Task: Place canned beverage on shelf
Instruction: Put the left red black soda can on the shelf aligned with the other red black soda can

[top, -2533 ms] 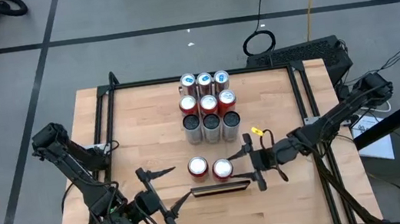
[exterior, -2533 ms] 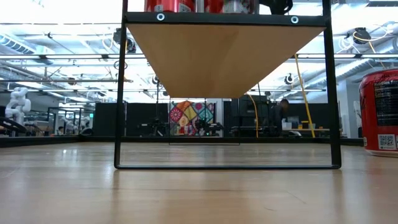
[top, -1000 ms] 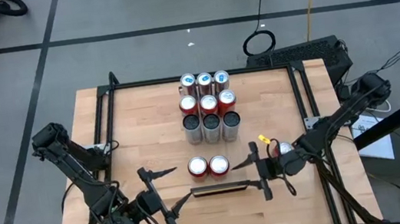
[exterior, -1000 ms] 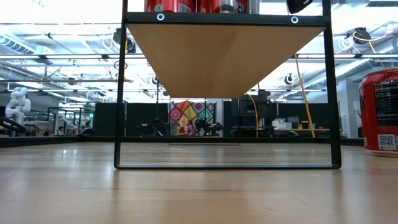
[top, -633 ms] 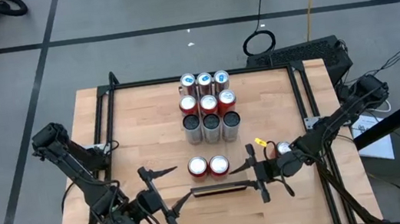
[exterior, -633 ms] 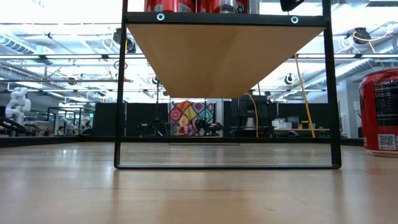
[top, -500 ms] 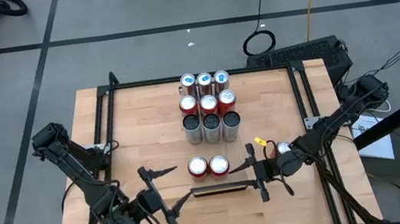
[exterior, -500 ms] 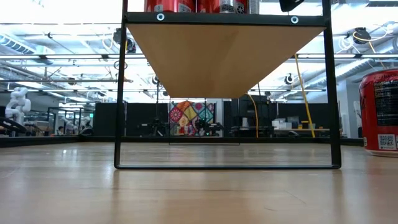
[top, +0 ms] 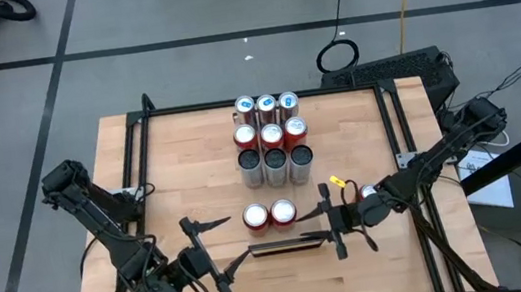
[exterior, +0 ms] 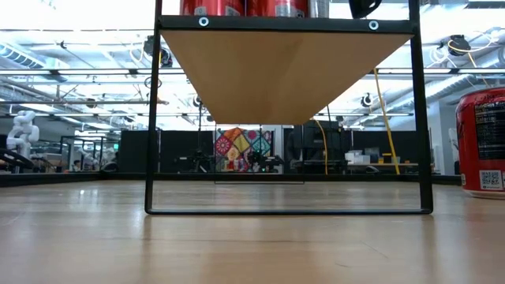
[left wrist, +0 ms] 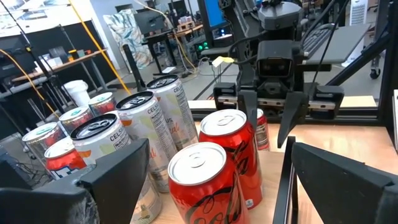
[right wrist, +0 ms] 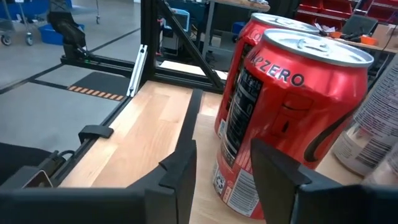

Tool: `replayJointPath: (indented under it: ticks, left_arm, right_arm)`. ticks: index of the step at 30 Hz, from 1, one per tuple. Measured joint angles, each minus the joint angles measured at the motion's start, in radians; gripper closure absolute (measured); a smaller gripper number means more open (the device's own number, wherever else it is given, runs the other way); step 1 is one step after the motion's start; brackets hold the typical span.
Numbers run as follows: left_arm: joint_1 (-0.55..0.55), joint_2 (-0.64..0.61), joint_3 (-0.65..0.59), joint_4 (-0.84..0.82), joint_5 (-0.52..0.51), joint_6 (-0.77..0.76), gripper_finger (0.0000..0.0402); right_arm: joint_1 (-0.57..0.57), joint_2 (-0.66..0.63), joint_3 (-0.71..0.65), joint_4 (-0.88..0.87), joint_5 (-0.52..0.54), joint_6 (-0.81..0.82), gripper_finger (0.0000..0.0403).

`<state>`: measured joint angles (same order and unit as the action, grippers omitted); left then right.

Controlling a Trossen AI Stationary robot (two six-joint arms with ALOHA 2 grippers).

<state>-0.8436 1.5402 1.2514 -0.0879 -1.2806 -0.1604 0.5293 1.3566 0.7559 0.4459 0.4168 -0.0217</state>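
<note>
Two red cans stand upright, side by side, on the raised pale wood shelf; its dark near edge shows from above. My right gripper is level at the shelf's right end. Its fingers are open with a narrow gap, just right of the right-hand red can. My left gripper waits wide open at the shelf's left end, looking past the left red can. My right gripper comes level from the table's right at the lower right side of the right-hand red can. Its fingertips stand right at the can's wall, but I cannot tell whether they touch it. The can stands upright on the shelf.
Several more cans, silver and red, stand in a block farther back on the same shelf. One red can shows at the right in the low view. A black frame runs around the table. Bare wood lies left and right of the cans.
My right gripper has edged toward the table's left, closer to the right-hand red can. In the low view that can now shows wider on the shelf's top than half a second ago.
</note>
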Motion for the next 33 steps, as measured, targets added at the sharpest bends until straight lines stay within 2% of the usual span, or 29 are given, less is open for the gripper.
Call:
replayJointPath:
  ticks: [13, 17, 23, 27, 33]
  left_arm:
    - [0.0, 0.0, 0.0, -0.008, 0.013, 0.0, 0.0011]
    - [0.0, 0.0, 0.0, -0.036, 0.014, -0.018, 0.0011]
    - [0.0, 0.0, 0.0, -0.211, 0.014, -0.203, 0.0011]
    - [0.0, 0.0, 0.0, -0.329, 0.014, -0.346, 0.0011]
    - [0.0, 0.0, -0.007, -0.373, 0.014, -0.411, 0.0011]
  right_arm:
    - [-0.005, 0.0, 0.0, -0.023, 0.008, -0.002, 0.0277]
    - [-0.006, 0.0, 0.0, -0.04, 0.09, 0.0, 0.0277]
    - [-0.006, -0.001, 0.0, -0.04, 0.189, -0.018, 0.0277]
    - [-0.006, -0.001, 0.0, -0.04, 0.194, -0.042, 0.0277]
    - [-0.006, -0.001, 0.0, -0.041, 0.194, -0.051, 0.0277]
